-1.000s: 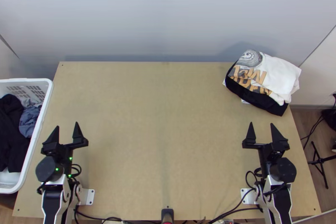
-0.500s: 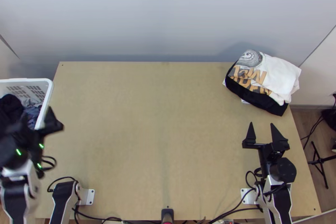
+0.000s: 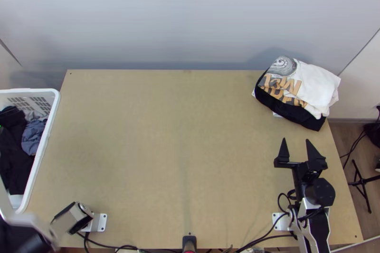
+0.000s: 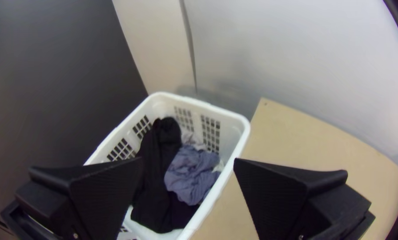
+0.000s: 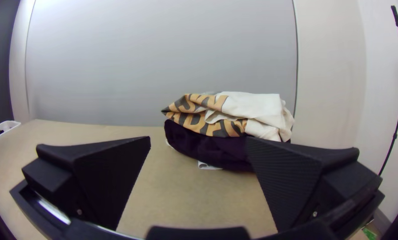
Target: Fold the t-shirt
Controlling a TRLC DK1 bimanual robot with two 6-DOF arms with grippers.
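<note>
Folded clothes (image 3: pixel 299 89) lie stacked at the table's far right corner in the top view, a white printed one over black cloth. My right gripper (image 3: pixel 297 151) stands open near the right edge, apart from the stack. In the right wrist view the same stack (image 5: pixel 256 111) shows beyond my right gripper (image 5: pixel 199 146). Black cloth (image 4: pixel 156 178) and bunched blue-grey cloth (image 4: pixel 190 173) lie in the basket in the left wrist view, beyond my left gripper (image 4: pixel 187 162), which is open with nothing between its fingers. Which cloth is the t-shirt, I cannot tell.
A white laundry basket (image 3: pixel 54 110) stands against the left side of the wooden table (image 3: pixel 175 125). A grey-white wall rises behind the table. Cables run along the near edge, around a small black post (image 3: pixel 189 242).
My left arm has swung left from above the table's near left part, over the basket and out past the picture's left edge. The right arm and the stack have kept still.
</note>
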